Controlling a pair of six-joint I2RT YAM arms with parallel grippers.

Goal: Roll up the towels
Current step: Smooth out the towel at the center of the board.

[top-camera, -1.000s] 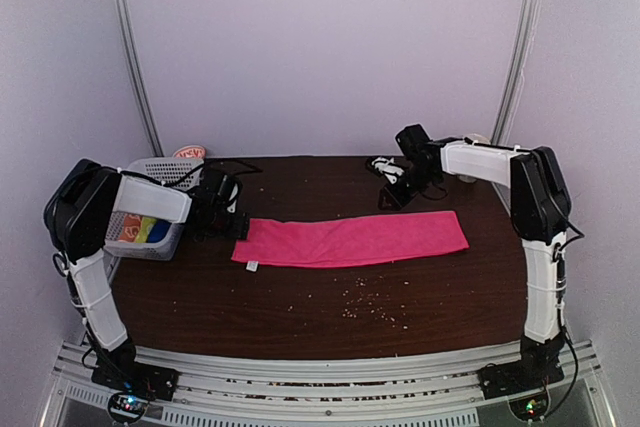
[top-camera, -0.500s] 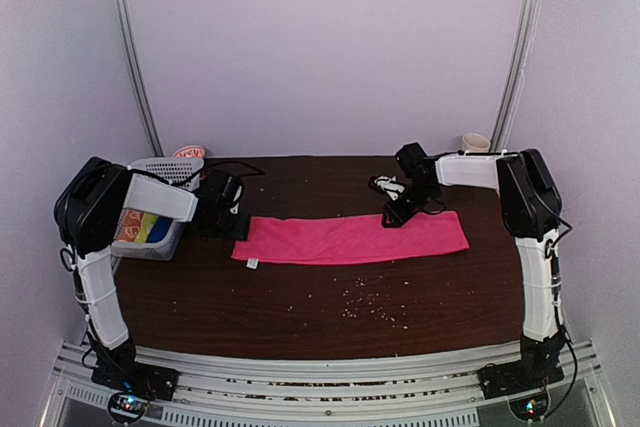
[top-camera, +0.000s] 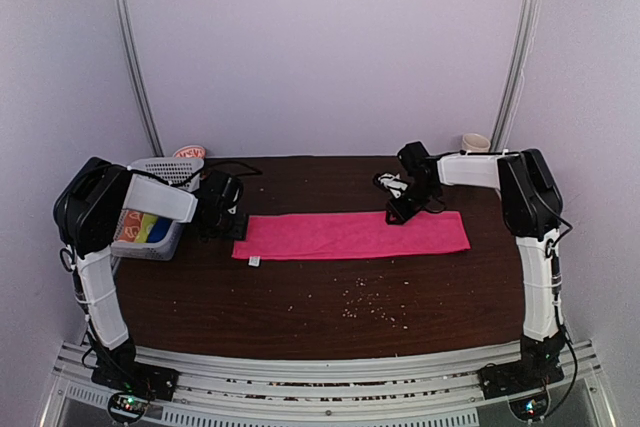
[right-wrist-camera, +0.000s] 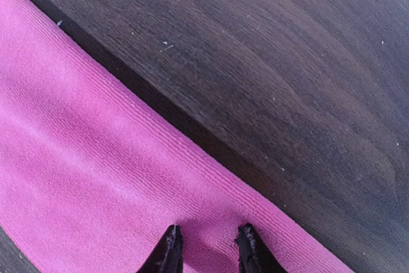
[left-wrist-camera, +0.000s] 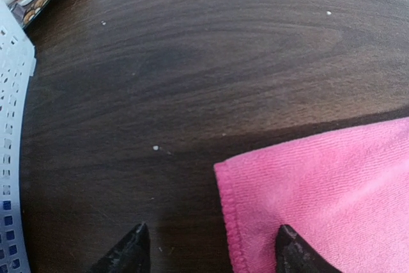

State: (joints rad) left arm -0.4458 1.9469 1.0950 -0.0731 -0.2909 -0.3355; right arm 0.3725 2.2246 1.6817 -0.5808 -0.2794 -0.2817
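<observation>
Right gripper (top-camera: 401,214) has dropped onto the towel's (top-camera: 340,237) far edge; the towel lies flat across the tabletop's (top-camera: 300,297) middle. Only the right wrist view shows its fingers (right-wrist-camera: 248,245) parted on the cloth. Only the left wrist view shows the left gripper (left-wrist-camera: 211,249) spread, straddling the towel's far left corner.

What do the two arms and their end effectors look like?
Both the left arm and right arm have white links, bulky black joints and loose black cables. The left end effector and right end effector show dark, tapered fingers.
</observation>
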